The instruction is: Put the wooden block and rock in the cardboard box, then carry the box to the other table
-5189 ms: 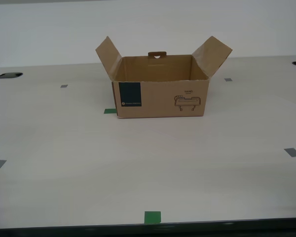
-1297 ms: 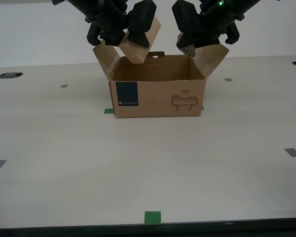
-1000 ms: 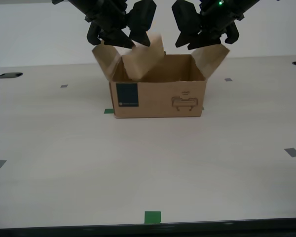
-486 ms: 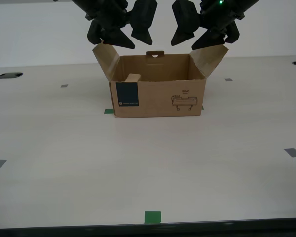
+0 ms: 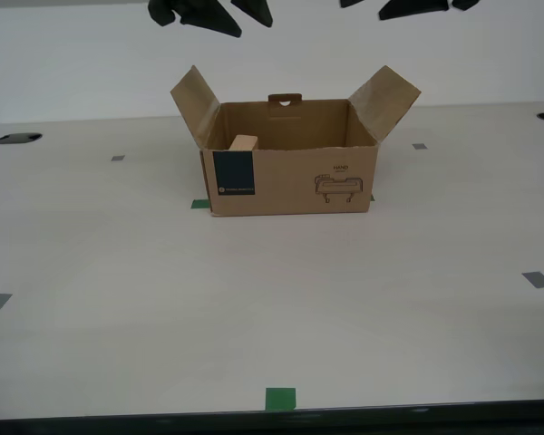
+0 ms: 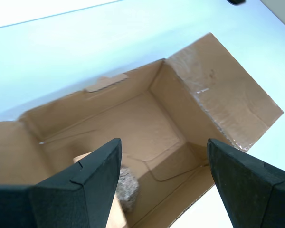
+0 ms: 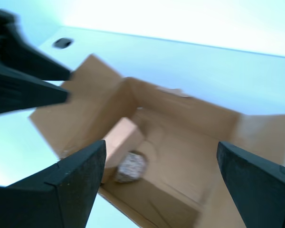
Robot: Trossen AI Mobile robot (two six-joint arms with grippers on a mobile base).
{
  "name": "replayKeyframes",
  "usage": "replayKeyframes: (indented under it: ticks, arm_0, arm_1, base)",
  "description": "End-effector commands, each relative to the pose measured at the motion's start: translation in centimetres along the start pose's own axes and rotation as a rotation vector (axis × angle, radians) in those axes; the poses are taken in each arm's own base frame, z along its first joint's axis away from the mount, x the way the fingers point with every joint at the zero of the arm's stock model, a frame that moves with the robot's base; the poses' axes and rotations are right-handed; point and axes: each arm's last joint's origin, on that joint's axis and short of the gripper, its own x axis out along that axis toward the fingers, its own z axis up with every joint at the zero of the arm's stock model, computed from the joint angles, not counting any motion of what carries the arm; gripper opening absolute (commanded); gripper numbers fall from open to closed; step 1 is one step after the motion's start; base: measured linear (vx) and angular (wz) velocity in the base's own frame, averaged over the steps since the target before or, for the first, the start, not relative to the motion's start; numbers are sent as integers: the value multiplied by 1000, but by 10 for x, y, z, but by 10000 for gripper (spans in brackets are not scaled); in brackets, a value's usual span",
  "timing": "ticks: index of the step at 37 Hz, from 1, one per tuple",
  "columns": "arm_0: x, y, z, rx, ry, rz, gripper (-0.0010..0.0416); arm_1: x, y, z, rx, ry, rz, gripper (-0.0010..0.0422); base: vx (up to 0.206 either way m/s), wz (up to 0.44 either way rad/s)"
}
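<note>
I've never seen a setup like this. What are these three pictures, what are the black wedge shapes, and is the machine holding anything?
It is a robot with two arms, each ending in a two-fingered gripper. One picture comes from an exterior camera: it shows the open cardboard box on a pale table marked with tape squares. The other two come from cameras on the grippers, looking down into the box. The black wedges are gripper fingers: my second gripper and my first gripper, both open and holding nothing. Inside the box lie the wooden block and, touching it, the rock. From the exterior camera only the block's top shows; the rock is hidden.
</note>
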Motion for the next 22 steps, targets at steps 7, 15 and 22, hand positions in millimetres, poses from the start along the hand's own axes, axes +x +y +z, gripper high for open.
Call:
replayKeyframes:
  ticks: [7,15,22]
  arm_0:
    - [-50,-16,9,51,-48,-99,308]
    - [-72,-22,9,86,-53,-143,315]
    - [-71,-23,5,101,-11,-146,305]
  arm_1:
    - [-34,17,3,-54,11,47,240]
    - [-60,33,2,-135,22,96,240]
    - [-64,43,-6,-175,86,121,240]
  base:
    - [0,0]
    - [0,0]
    - [0,0]
